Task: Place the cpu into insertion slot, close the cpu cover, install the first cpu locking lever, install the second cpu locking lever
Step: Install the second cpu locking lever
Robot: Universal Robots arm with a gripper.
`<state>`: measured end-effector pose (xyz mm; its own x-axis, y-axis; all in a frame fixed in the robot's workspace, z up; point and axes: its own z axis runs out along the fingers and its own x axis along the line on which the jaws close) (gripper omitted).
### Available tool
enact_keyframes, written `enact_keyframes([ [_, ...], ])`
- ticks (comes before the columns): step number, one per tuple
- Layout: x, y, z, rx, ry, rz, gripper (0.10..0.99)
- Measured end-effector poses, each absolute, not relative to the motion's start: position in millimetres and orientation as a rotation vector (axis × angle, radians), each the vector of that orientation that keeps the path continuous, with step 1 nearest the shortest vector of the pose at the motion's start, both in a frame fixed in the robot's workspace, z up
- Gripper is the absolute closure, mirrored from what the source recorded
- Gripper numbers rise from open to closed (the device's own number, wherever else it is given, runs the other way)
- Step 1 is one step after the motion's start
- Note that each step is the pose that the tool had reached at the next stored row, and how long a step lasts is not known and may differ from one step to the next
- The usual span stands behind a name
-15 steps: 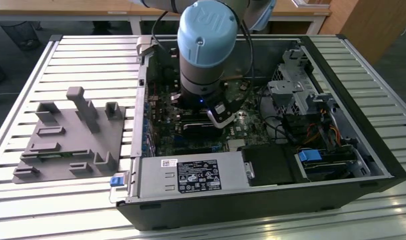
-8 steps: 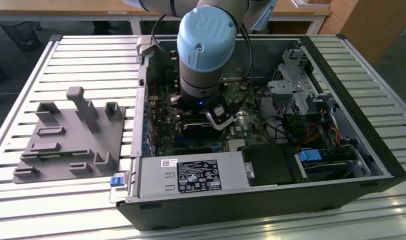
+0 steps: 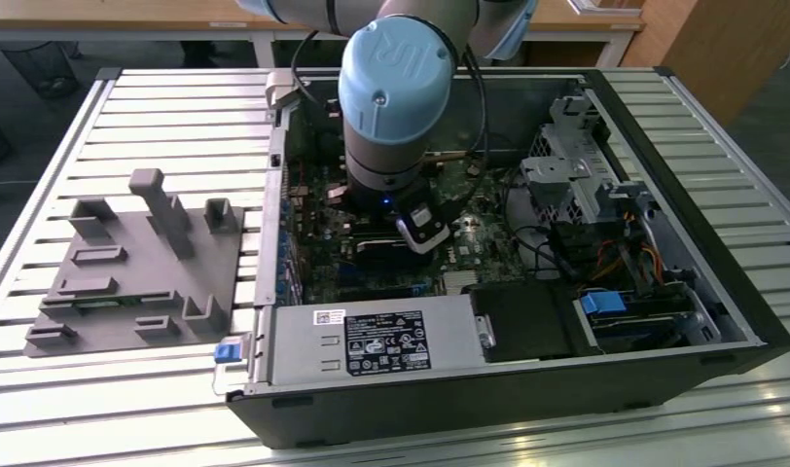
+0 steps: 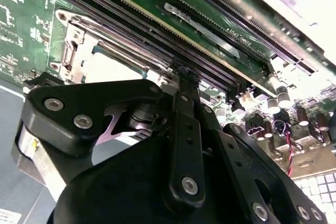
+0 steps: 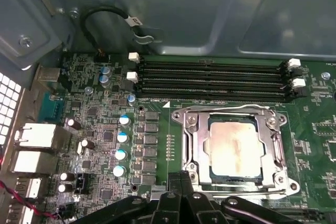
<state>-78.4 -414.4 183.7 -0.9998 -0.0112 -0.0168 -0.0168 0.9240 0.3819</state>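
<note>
Black and low over the motherboard (image 5: 94, 129), the gripper (image 5: 181, 182) is hanging at the near edge of the insertion slot (image 5: 181, 145), its fingers (image 4: 186, 85) drawn together into a narrow tip with nothing visible between them; whether that tip is touching the socket frame cannot be told. In the exterior view, going from that view's left, a grey fixture tray (image 3: 135, 268) is lying on the slatted table (image 3: 174, 107), carrying upright posts and low brackets. Just beside it the open computer case (image 3: 681, 195) is lying on its side, holding the green board, a power supply (image 3: 369, 342) along its near wall, and drive cages with cables toward the view's right. The arm (image 3: 395, 88) is reaching down into the case, wrist tilted, its pale blue joint cap facing the camera.

In the first wrist view the cpu (image 5: 234, 148) is lying flat in the slot, its dull tan top facing up, edges square with the socket and parallel to the long memory slots (image 5: 210, 80) beyond it. The cpu cover (image 5: 275, 150) is sitting down around the chip, framing it through its window.
</note>
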Motion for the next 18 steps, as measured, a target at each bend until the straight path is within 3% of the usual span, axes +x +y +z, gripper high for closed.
enact_keyframes([
  [18, -78.5, -416.5, 186.1, -0.023, 3.068, 0.606, 0.98],
])
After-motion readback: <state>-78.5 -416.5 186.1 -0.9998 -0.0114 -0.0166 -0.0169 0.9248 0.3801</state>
